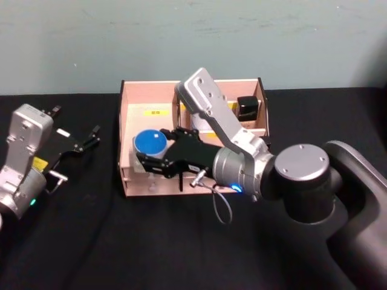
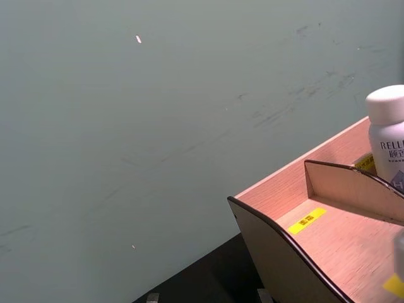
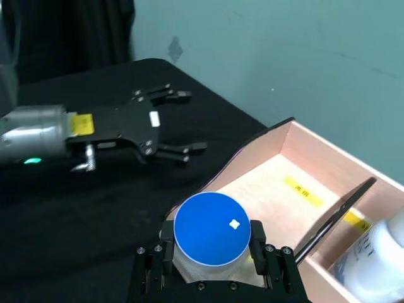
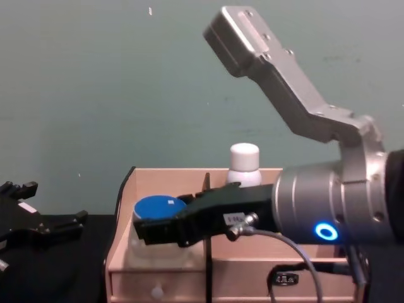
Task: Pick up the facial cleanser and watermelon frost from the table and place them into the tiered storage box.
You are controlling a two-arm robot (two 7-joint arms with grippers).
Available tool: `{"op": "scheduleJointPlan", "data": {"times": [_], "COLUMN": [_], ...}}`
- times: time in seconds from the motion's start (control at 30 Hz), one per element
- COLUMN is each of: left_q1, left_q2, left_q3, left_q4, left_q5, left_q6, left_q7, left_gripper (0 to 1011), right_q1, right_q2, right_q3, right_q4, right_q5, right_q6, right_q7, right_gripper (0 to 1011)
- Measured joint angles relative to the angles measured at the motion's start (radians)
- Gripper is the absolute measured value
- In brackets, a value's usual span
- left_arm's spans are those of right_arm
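- The left gripper (image 1: 77, 128) hovers low over the black tabletop (image 1: 72, 241) at the far left, well apart from the box. Its black jaws are spread wide with nothing between them, as the right wrist view (image 3: 180, 123) also shows.
- The tiered storage box (image 1: 129, 181), a light wooden organiser with dark-edged side panels and small yellow labels, stands at the middle of the tabletop against the pale green wall (image 1: 193, 36).
- A jar with a round blue lid (image 1: 150, 142) and a pale, translucent body sits at the left front compartment of the box. Whether it rests on the compartment floor or hangs just above it cannot be told. Whether this is the facial cleanser or the watermelon frost cannot be told either.
- The right gripper (image 1: 148, 162) reaches in from the right, across the front of the box. In the right wrist view its jaws (image 3: 211, 252) are closed on either side of the jar, gripping it just under the lid.
- A white bottle (image 4: 243, 165) with a white cap and printed lettering stands upright in a rear compartment, right of the jar behind a divider.
- A small black object (image 1: 248, 109) sits in the right rear compartment; what it is cannot be told.
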Motion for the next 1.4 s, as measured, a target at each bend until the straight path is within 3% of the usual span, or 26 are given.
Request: {"op": "scheduleJointPlan", "data": {"times": [0.77,1.4], "left_q1": [0.000,0.000], "left_q2": [0.000,0.000], "left_q3": [0.000,0.000], "left_q4": [0.000,0.000], "left_q5": [0.000,0.000], "left_q6": [0.000,0.000], "left_q7": [0.000,0.000], "left_gripper": [1001,1001], "right_q1": [0.069,0.078], "right_q2": [-0.086,-0.104], "right_q3": [0.041,0.042], "right_q4": [0.151,0.184], "right_q5": [-0.063,-0.082], "right_q6": [-0.035,-0.044], "right_q7": [-0.005,0.009], "right_gripper": [716,716]}}
